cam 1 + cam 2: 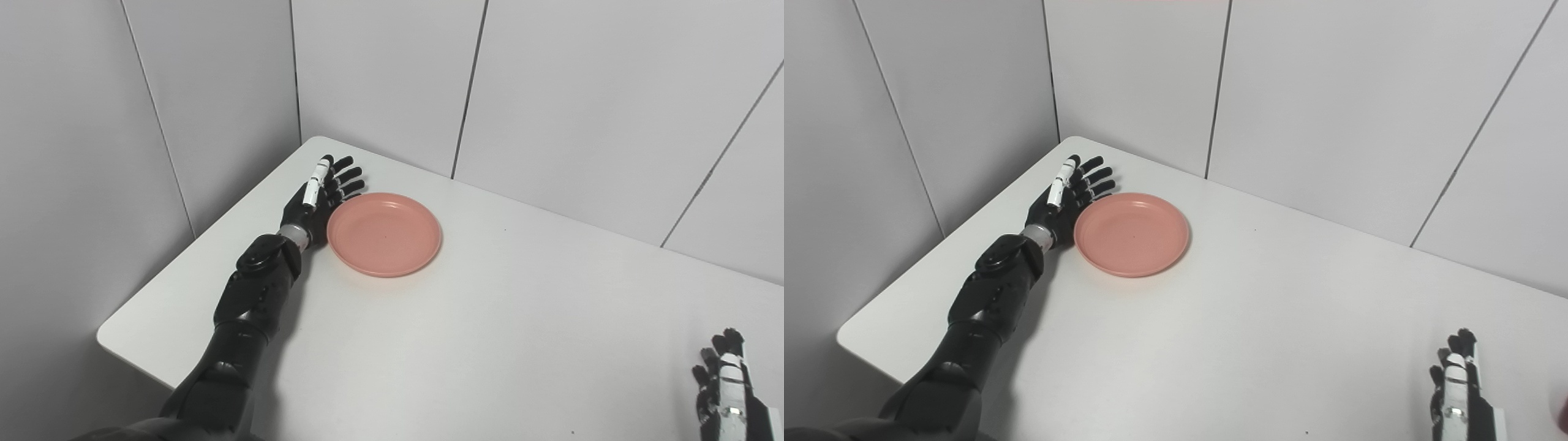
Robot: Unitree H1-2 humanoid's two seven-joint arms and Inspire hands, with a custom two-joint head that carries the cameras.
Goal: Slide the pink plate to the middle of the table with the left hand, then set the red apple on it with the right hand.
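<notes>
One pink plate (384, 234) sits toward the table's (490, 343) far left corner. Left hand (317, 199) rests against its left rim, fingers spread. Sliding seems about to begin: push rightward. Right hand (1458, 386) waits, fingers apart, empty.

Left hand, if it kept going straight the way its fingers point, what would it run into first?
Probably nothing on the table: the left hand points past the pink plate beside it, toward the table's far edge and the wall.
</notes>
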